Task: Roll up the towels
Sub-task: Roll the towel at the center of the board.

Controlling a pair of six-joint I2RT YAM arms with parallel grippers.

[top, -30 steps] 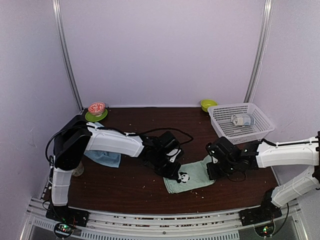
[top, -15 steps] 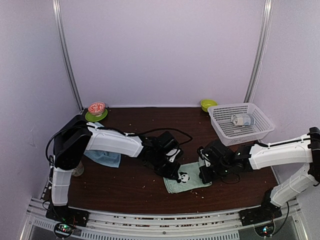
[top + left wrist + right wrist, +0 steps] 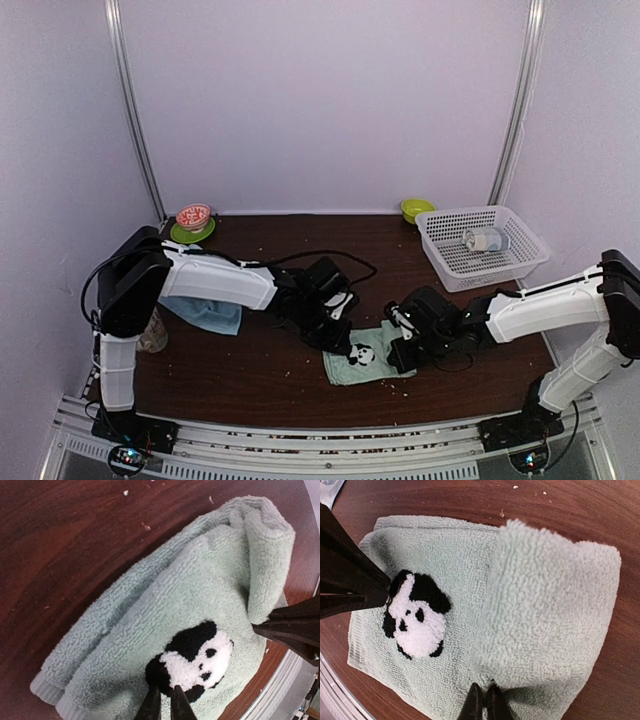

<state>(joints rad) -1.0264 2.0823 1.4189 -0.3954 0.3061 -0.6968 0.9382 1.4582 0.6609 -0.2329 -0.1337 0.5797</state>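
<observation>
Left arm [image 3: 215,285] and right arm [image 3: 545,310] look alike: long, smooth, rounded white shells set between bulky black joint housings; the white uprights stand on flat black bases [image 3: 130,430], each with tiny green and red lights in front; a thin black cable [image 3: 335,257] loops off the left wrist; both wrists are chunky black blocks; the fingers [image 3: 152,707] are dark, tapering to narrow tips

No lettering, number or brand is being shown legibly in any view. Only a black-and-white panda figure [image 3: 192,660] is being displayed, stitched on the sage-green towel [image 3: 200,570], with no words beside it.
</observation>
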